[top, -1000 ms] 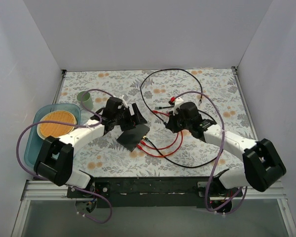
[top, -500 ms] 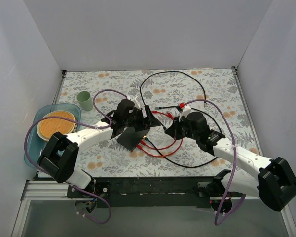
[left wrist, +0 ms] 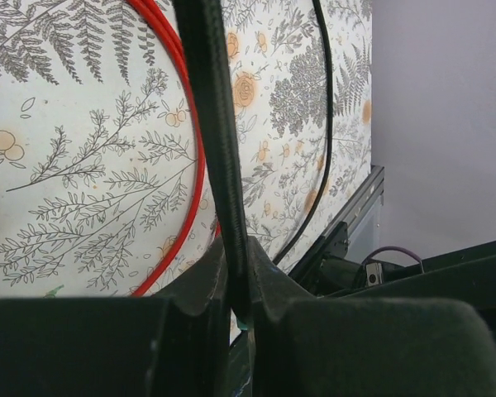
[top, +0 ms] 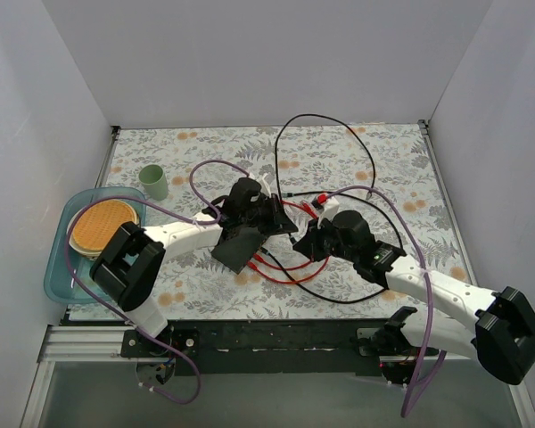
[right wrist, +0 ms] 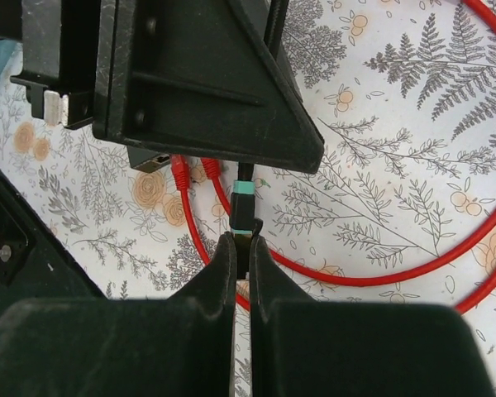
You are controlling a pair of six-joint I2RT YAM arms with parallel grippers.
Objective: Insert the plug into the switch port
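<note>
Right tool (right wrist: 240,241) moved plug (right wrist: 242,203) near switch (top: 241,246) edge.

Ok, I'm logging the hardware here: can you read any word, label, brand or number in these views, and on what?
No text can be read in any view.
The switch shows plain matte black.
The plug shows only a teal band.
The plate and cup carry no visible print.

The switch (top: 241,242) sits mid-table (top: 383,160). My left hand (top: 272,218) grips its far edge. My right hand (top: 305,239) is just right of it, holding the plug (right wrist: 241,203). Cables (top: 294,267) loop to the right. A cup (top: 154,182) stands far left. Nearer, a plate (top: 102,224) lies in a tray (top: 61,267).
</note>
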